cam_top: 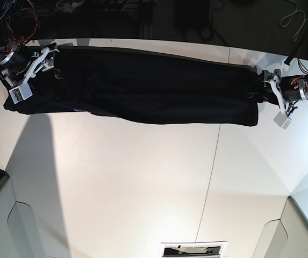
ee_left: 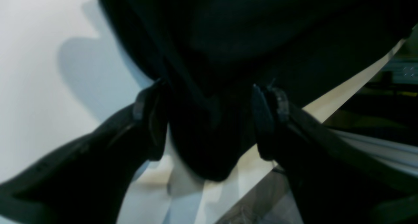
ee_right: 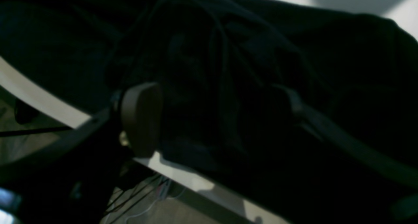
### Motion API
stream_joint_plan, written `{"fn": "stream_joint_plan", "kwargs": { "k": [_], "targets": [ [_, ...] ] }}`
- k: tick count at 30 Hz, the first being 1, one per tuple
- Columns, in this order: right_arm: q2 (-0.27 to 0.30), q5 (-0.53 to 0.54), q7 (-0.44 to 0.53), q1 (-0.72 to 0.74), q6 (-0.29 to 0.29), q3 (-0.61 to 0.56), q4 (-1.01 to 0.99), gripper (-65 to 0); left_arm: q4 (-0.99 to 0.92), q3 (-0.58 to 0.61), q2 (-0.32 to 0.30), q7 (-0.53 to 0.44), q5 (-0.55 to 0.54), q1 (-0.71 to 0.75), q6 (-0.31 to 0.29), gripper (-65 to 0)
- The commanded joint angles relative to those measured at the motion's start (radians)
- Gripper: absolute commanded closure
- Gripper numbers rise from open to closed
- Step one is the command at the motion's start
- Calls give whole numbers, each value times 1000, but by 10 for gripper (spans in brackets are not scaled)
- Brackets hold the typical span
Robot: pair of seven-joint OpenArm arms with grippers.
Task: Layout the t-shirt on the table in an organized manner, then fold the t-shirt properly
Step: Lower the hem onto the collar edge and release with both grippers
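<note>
Two end effectors (ee_left: 209,119) (ee_right: 215,119) spread — t-shirt (cam_top: 143,88) stretched along white table (cam_top: 143,177).

A: What lies across the top of the frame?

B: The t-shirt (cam_top: 143,88), black, stretched into a long band from upper left to upper right on the white surface (cam_top: 143,183), close to its far edge.

A: And the arms?

B: The right end effector (cam_top: 33,67) sits at the upper left, over the shirt's end. The left end effector (cam_top: 272,86) sits at the upper right, at the other end. The right one stands open; I cannot make out how wide the left one stands.

A: Anything else?

B: A thin dark seam (cam_top: 213,161) runs down the surface right of centre, and a shadow falls along the left side.
</note>
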Motion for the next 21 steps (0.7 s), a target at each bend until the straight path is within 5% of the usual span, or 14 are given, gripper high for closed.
{"fn": "stream_joint_plan", "kwargs": {
  "k": [1, 9, 10, 13, 21],
  "targets": [
    [13, 15, 19, 6, 3, 8, 16, -453, 9, -2, 0, 10, 15, 5, -4, -423],
    [14, 15, 19, 5, 3, 8, 16, -453, 9, -2, 108, 3, 14, 11, -4, -404],
    [13, 15, 19, 6, 3, 8, 16, -453, 9, -2, 117, -6, 15, 11, -4, -350],
    [13, 15, 19, 6, 3, 8, 16, -453, 9, -3, 129, -61, 61, 10, -4, -26],
    [13, 19, 20, 6, 2, 8, 38, -453, 9, -56, 130, -154, 266, -30, -4, 0]
  ]
}}
